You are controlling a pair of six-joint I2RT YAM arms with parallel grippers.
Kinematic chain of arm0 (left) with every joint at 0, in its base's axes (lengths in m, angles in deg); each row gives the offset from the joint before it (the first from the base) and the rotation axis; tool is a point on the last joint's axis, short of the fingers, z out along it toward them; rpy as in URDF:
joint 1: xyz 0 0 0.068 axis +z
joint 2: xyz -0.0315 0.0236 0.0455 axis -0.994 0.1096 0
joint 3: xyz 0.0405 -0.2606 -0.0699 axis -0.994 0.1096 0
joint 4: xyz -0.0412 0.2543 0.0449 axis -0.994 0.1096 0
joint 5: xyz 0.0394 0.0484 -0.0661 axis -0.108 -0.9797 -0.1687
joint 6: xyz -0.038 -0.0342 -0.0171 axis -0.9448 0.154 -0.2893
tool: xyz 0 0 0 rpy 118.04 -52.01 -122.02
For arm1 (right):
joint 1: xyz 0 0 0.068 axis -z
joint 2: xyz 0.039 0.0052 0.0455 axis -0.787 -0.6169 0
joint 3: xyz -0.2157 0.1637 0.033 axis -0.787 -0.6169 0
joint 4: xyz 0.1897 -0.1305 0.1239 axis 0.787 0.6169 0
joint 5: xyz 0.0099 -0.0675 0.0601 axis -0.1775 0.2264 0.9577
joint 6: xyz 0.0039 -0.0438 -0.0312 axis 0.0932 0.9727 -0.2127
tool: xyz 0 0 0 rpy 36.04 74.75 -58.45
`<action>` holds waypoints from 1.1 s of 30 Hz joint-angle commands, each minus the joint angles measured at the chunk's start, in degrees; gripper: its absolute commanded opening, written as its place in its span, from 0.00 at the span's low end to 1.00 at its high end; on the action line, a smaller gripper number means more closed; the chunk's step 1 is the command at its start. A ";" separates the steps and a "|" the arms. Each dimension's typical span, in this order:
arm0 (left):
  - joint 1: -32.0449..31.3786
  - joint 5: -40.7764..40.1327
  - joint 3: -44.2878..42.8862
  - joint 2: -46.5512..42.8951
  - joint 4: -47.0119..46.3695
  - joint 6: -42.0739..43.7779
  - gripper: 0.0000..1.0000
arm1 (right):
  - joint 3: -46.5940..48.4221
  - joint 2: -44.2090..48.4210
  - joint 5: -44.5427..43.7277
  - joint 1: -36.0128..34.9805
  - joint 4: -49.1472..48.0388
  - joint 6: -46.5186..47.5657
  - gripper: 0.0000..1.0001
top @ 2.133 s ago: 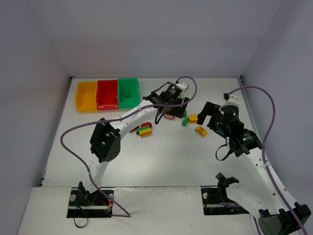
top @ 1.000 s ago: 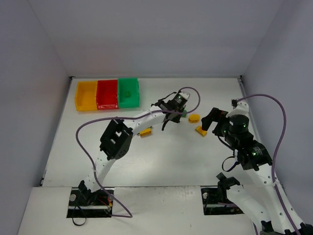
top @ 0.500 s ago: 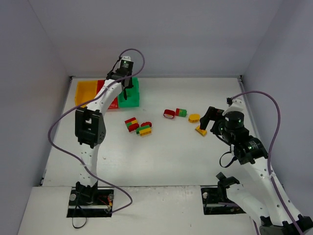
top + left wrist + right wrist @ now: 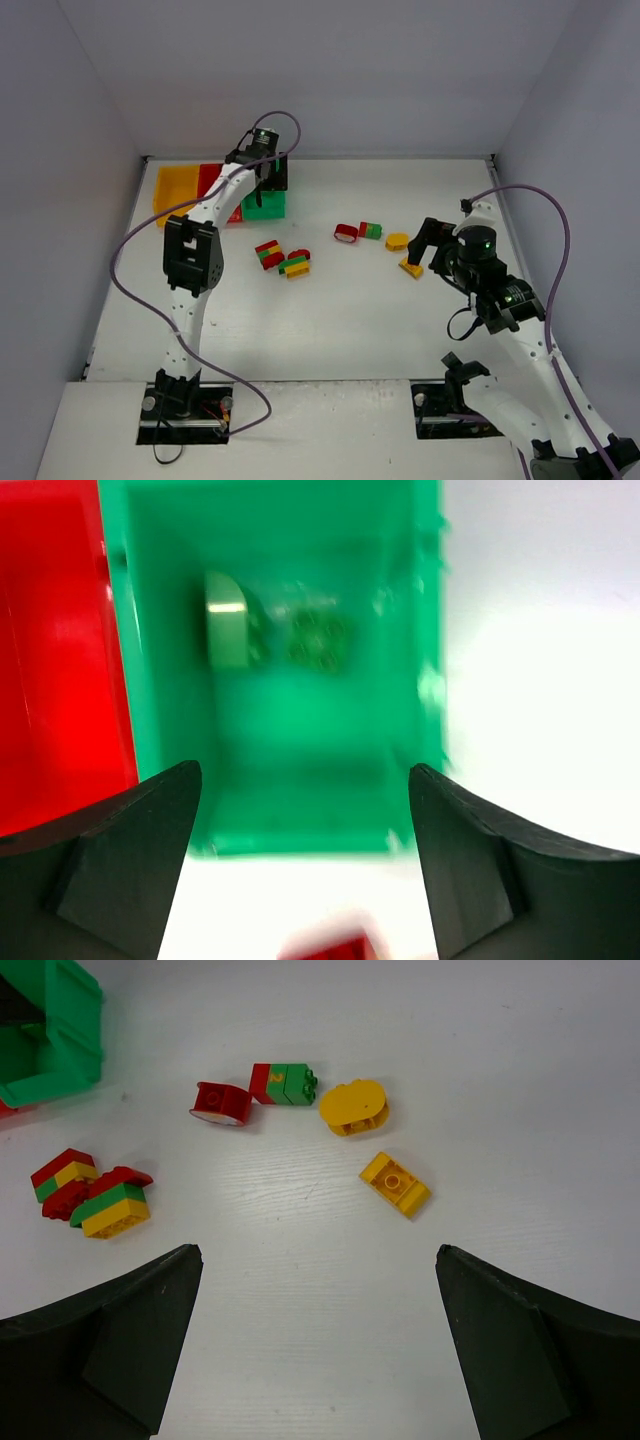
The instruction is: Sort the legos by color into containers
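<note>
My left gripper [image 4: 266, 178] hangs open and empty over the green bin [image 4: 266, 208]. In the left wrist view [image 4: 305, 880] the green bin [image 4: 300, 740] holds a pale green piece [image 4: 227, 632] and a green brick [image 4: 318, 640]. The red bin [image 4: 211, 184] and yellow bin [image 4: 175, 192] adjoin it on the left. My right gripper [image 4: 424, 246] is open and empty near a flat yellow brick [image 4: 395, 1182]. A yellow oval [image 4: 353, 1106], a red-green pair [image 4: 283, 1084], a red oval [image 4: 222, 1102] and two multicolour clumps [image 4: 65, 1178] [image 4: 110, 1205] lie on the table.
White walls close the table [image 4: 340, 320] at the back and both sides. The left arm stretches from its base across the left of the table to the bins. A blurred red shape [image 4: 335, 948] shows at the bottom edge of the left wrist view; I cannot tell what it is.
My left arm has swung from the legos in the middle to above the green bin, then shifted slightly right. My right arm has drifted a little and stays open.
</note>
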State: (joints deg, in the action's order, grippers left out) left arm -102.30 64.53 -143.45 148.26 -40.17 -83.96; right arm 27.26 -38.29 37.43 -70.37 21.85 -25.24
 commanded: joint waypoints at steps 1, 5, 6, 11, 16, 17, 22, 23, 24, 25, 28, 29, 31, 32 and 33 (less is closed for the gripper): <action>-4.42 3.04 3.01 -11.69 -2.50 -5.41 0.78 | -0.10 -0.93 -1.42 0.00 -3.57 0.50 1.00; -10.58 4.97 8.98 -15.04 -4.60 -9.29 0.79 | -0.36 -1.37 -1.25 0.00 -3.92 0.42 1.00; -11.81 5.15 9.43 -15.30 -4.96 -10.34 0.79 | -0.36 -1.46 -1.07 0.00 -3.92 0.42 1.00; -18.13 8.05 8.91 -11.71 -5.23 -12.28 0.81 | -0.62 -0.41 -0.54 0.00 -3.92 0.59 1.00; -21.31 8.40 5.84 -7.49 -5.05 -12.90 0.95 | -1.06 1.17 0.33 0.00 -3.83 0.33 1.00; -21.84 8.40 5.31 -6.00 -5.05 -12.90 0.95 | -1.06 1.35 0.42 0.09 -3.83 0.24 1.00; -22.02 5.51 2.94 -2.04 -4.52 -12.64 0.95 | -1.15 2.32 1.21 0.00 -3.83 -0.20 1.00; -22.02 4.89 2.58 -1.60 -4.43 -12.46 0.95 | -1.15 2.32 1.22 0.00 -3.83 -0.29 1.00; -22.02 4.45 2.23 -1.16 -4.34 -12.20 0.95 | -1.24 2.67 1.30 0.00 -3.75 -0.29 1.00; -22.02 4.27 1.53 -0.28 -4.43 -12.11 0.95 | -1.24 2.76 1.30 0.00 -3.75 -0.29 1.00; -22.02 4.19 1.18 0.95 -5.65 -11.67 0.95 | -1.41 3.11 1.39 0.00 -3.66 -0.46 1.00; -22.02 4.10 1.18 1.22 -6.10 -11.14 0.95 | -1.42 3.11 1.39 0.00 -3.57 -0.46 1.00; -22.02 3.57 1.09 1.92 -6.97 -10.70 0.95 | -1.33 3.11 1.39 0.00 -3.48 -0.46 1.00; -22.02 3.22 0.91 2.10 -7.15 -10.18 0.95 | -1.33 3.28 1.39 0.00 -3.48 -0.46 1.00; -22.02 3.04 0.82 2.36 -7.24 -9.91 0.95 | -1.24 3.29 1.39 0.00 -3.48 -0.46 1.00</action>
State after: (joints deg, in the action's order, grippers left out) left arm -124.52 69.64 -139.27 151.80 -44.37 -95.46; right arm 25.82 -35.34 38.41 -70.37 21.46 -25.22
